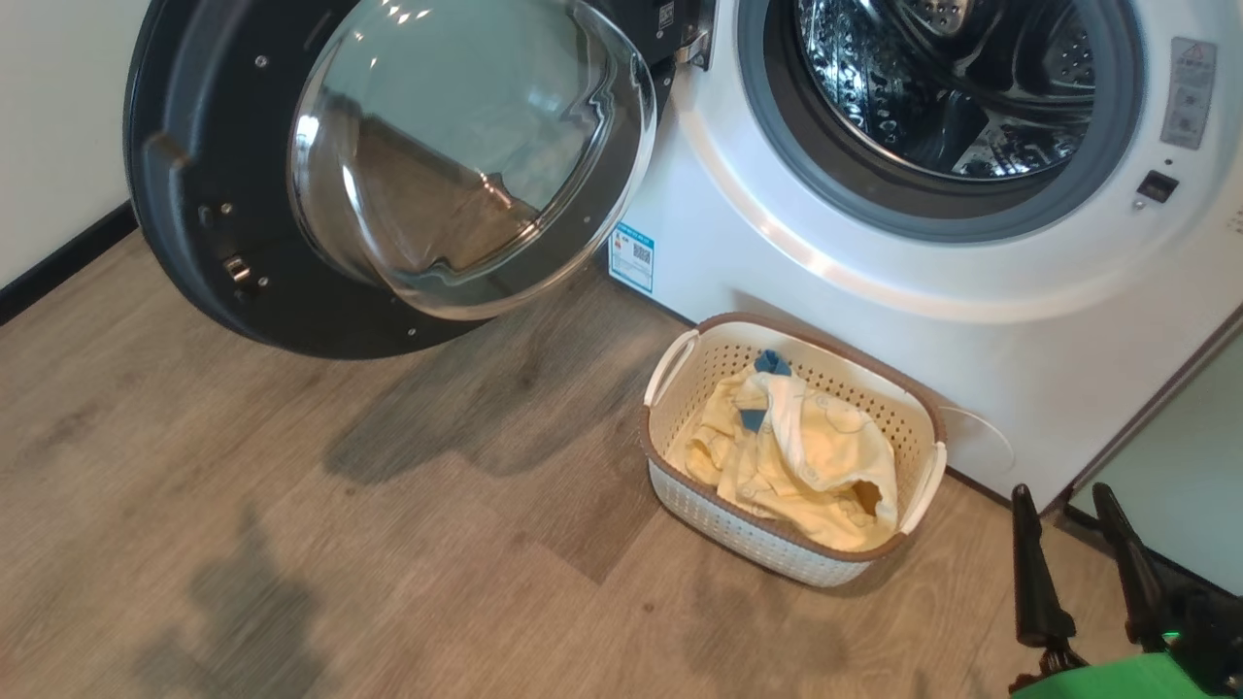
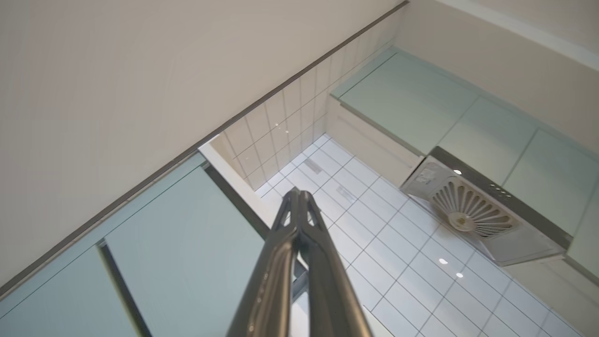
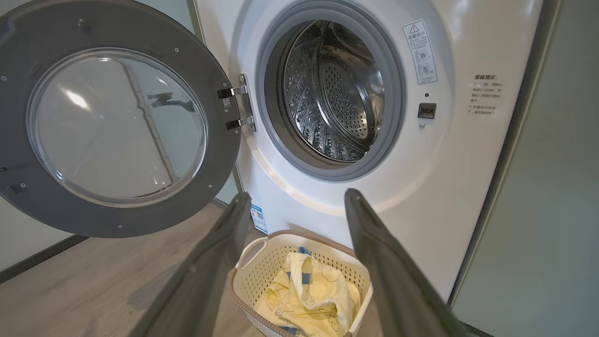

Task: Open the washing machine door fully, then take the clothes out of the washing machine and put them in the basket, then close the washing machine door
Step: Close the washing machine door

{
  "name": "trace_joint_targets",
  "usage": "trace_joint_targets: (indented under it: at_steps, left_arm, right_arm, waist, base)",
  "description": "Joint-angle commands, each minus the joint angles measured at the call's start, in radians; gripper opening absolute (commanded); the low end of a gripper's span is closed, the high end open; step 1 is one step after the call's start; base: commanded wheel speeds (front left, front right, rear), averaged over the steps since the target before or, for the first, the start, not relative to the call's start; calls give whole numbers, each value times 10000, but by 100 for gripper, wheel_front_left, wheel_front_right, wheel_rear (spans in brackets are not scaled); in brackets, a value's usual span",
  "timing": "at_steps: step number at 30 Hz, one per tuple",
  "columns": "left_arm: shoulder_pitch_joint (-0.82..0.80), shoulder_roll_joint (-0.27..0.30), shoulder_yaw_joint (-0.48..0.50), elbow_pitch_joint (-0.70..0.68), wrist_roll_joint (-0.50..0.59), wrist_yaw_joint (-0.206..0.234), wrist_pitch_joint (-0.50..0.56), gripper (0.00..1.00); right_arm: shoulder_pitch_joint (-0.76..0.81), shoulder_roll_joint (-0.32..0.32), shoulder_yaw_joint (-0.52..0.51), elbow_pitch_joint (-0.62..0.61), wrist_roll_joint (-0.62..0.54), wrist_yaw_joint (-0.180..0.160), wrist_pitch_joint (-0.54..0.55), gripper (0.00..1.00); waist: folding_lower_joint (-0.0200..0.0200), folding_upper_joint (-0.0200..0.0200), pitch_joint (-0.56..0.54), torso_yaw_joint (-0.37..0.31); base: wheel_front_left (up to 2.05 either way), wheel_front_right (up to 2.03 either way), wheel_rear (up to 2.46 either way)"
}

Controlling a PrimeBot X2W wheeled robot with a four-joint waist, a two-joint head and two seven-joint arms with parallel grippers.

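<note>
Closest in, the right gripper [image 1: 1060, 491] hangs low at the right with its two dark fingers spread apart and nothing between them, near the basket [image 1: 738, 529], which sits on the wooden floor [image 1: 291, 485] against the washing machine [image 1: 777, 252]. The clothes [image 1: 806, 456] lie heaped inside it, and the drum [image 1: 952, 97] looks bare from what I can see. So the step in hand seems to be shutting the washing machine door [image 1: 184, 243], which stands swung wide to the left. I'd push on the black rim far from the hinge [image 1: 694, 44], not on the glass bulge, sweep clear of the basket, and press until the latch catches. The left gripper [image 2: 299, 194] is pinched together, pointing up toward the wall cupboards [image 2: 412, 98].
</note>
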Motion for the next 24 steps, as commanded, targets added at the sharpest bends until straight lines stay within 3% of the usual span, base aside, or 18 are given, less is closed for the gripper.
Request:
trace_joint_targets:
  at_steps: [1, 5, 10, 24]
  left_arm:
    - [-511, 749, -40, 299, 29, 57, 232, 0]
    - [-1300, 1162, -700, 2394, 353, 296, 810, 0]
    - [-1530, 1275, -643, 4323, 129, 880, 1330, 0]
    - [-755, 1436, -1179, 5582, -97, 750, 3317, 0]
  right_arm:
    - [-334, -210, 209, -331, -64, -29, -55, 100]
    - [-54, -202, 105, -460, -86, -29, -55, 100]
    - [90, -205, 245, -545, -120, -29, -55, 100]
    - [32, -687, 299, -750, -171, -29, -55, 100]
  waist:
    - [-1, 0, -77, -39]
    - [-1, 0, -150, -116]
    - [-1, 0, -38, -394]
    - [-1, 0, 631, -897]
  base:
    - [0, 0, 0]
    - [0, 0, 0]
    - [0, 0, 0]
    - [0, 0, 0]
